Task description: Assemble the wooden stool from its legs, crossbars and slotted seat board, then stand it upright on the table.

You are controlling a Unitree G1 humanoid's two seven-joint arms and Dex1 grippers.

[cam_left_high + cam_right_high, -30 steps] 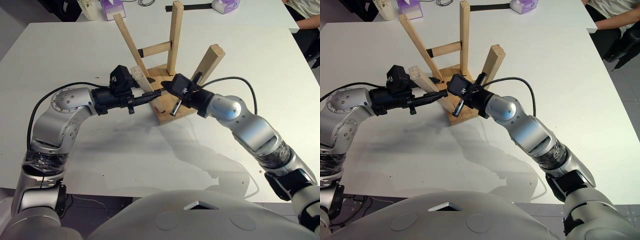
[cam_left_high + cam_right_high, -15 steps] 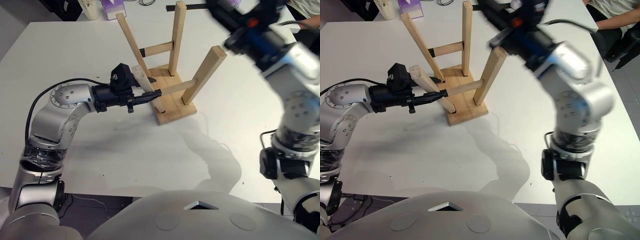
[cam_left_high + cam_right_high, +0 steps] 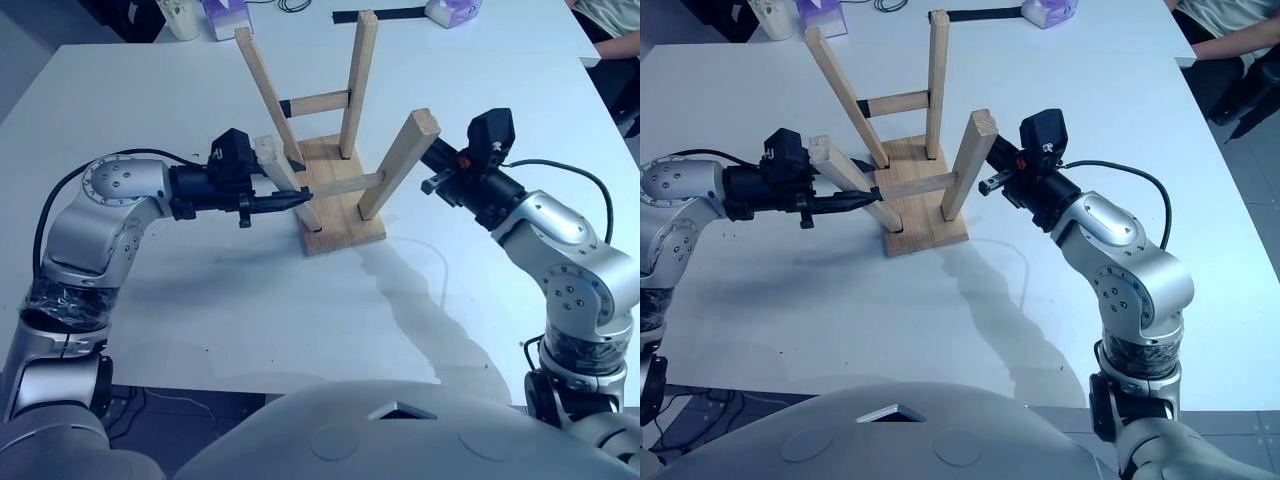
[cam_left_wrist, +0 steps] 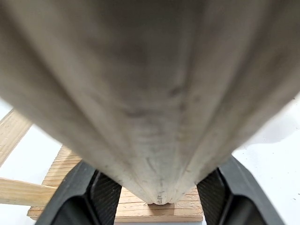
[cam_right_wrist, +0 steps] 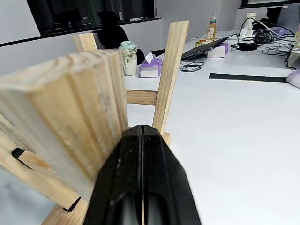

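The wooden stool stands upside down on the white table, its slotted seat board flat on the surface. Two long legs rise at the back, joined by a crossbar. A thick front leg leans to the right, and a second crossbar runs from it to the short front-left leg. My left gripper is shut on that short leg, with a finger on each side. My right gripper is shut on nothing, its tip beside the thick leg's upper end.
A cup, two tissue boxes and a black strip lie along the table's far side. Bare table lies in front of the stool and to its right.
My right gripper has left the seat board's middle, swung up and outward, and come back beside the thick front leg. My left gripper has kept its hold on the short leg.
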